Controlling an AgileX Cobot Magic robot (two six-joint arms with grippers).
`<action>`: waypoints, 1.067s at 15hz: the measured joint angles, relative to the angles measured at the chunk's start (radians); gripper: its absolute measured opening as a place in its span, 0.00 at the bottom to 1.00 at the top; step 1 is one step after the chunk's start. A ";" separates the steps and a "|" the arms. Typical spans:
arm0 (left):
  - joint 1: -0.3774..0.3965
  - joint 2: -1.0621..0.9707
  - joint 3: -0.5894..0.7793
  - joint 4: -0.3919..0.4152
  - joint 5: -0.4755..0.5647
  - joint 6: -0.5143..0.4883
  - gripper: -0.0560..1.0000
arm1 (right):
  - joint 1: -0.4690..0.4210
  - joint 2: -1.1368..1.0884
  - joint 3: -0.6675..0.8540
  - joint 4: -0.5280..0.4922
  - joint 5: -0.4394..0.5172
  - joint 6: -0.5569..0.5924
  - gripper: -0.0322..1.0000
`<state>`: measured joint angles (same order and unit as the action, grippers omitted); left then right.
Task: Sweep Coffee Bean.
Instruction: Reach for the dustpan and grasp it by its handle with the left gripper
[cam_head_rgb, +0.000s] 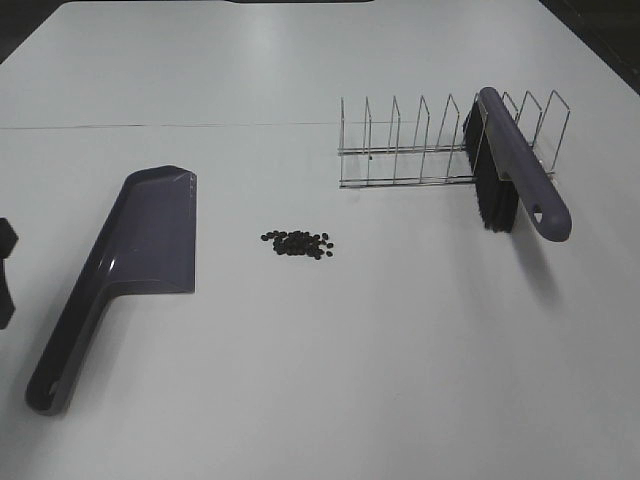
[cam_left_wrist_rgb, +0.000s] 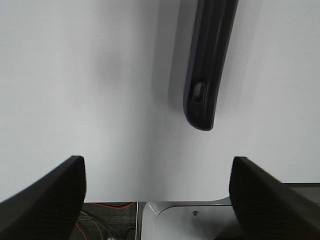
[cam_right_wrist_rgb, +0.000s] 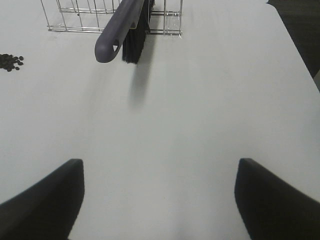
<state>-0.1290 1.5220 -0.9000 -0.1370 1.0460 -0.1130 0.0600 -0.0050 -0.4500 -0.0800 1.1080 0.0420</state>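
Presently holding nothing, left end effector (cam_left_wrist_rgb: 156, 172) and right end effector (cam_right_wrist_rgb: 159, 172) spread; grip brush (cam_head_rgb: 519, 162) mid-handle, lift clear of rack (cam_head_rgb: 400, 183).

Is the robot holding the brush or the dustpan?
Nothing: the left gripper and right gripper are open and empty. The brush leans on the rack; the dustpan lies untouched.

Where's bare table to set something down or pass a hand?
Biggest bare patch: near side of the table, from the dustpan handle to the right edge, in front of the coffee beans and brush. Far strip behind the rack is bare too. Tight: dustpan-to-beans gap, and the rack end where the brush leans.
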 joint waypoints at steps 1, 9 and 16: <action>-0.023 0.047 -0.012 0.003 -0.028 -0.023 0.74 | 0.000 0.000 0.000 0.000 0.000 0.000 0.73; -0.047 0.339 -0.125 0.019 -0.157 -0.089 0.74 | 0.000 0.000 0.000 0.000 0.000 0.000 0.73; -0.112 0.506 -0.258 0.017 -0.241 -0.086 0.74 | 0.000 0.000 0.000 0.000 0.000 0.000 0.73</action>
<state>-0.2410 2.0280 -1.1580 -0.1200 0.8050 -0.1990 0.0600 -0.0050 -0.4500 -0.0800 1.1080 0.0420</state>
